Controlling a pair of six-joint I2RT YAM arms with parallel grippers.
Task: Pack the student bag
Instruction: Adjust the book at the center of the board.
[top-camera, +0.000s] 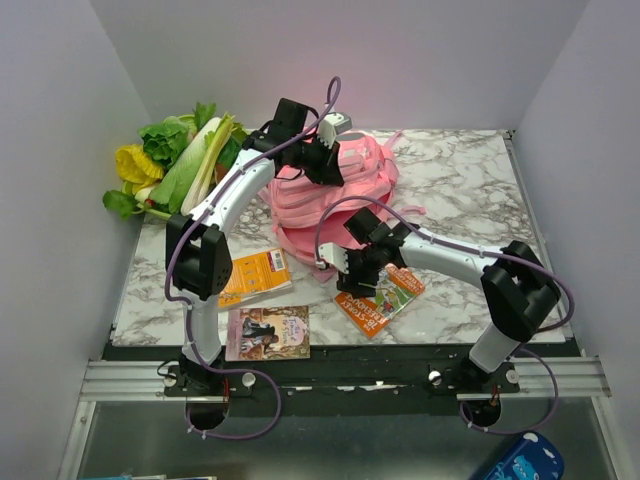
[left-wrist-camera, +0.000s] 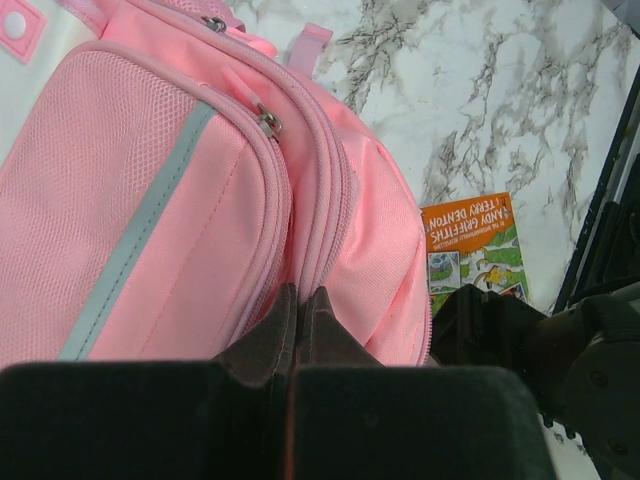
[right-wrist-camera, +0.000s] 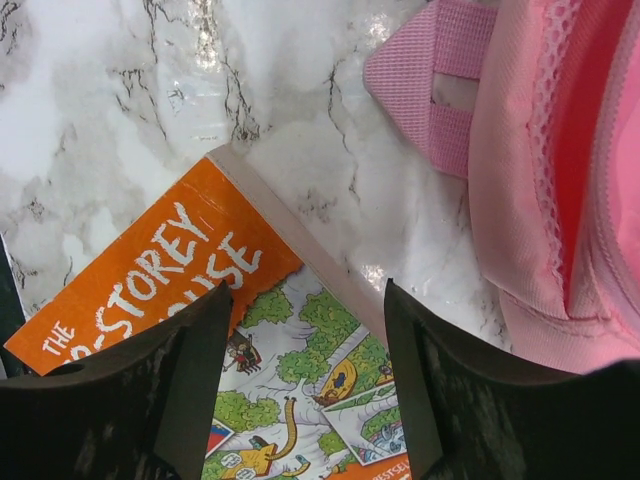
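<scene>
Left arm arched high over student bag (top-camera: 292, 203); left gripper (left-wrist-camera: 300, 300) closed, tips against bag's zip seam, pinch on fabric unclear. Bag lies centre-rear on marble table (top-camera: 460, 180), contents not visible. Right arm bent low; right gripper (right-wrist-camera: 305, 295) spread wide above orange book (right-wrist-camera: 150, 270) just beside bag

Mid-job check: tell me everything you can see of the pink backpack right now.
The student bag is soft pink fabric with a mesh panel, a grey strip, metal zip pulls and pink webbing straps. It lies slumped on the marble table, towards the back. The left gripper is shut with its tips against a zip seam on the front. Whether it pinches anything there is hidden.
</scene>
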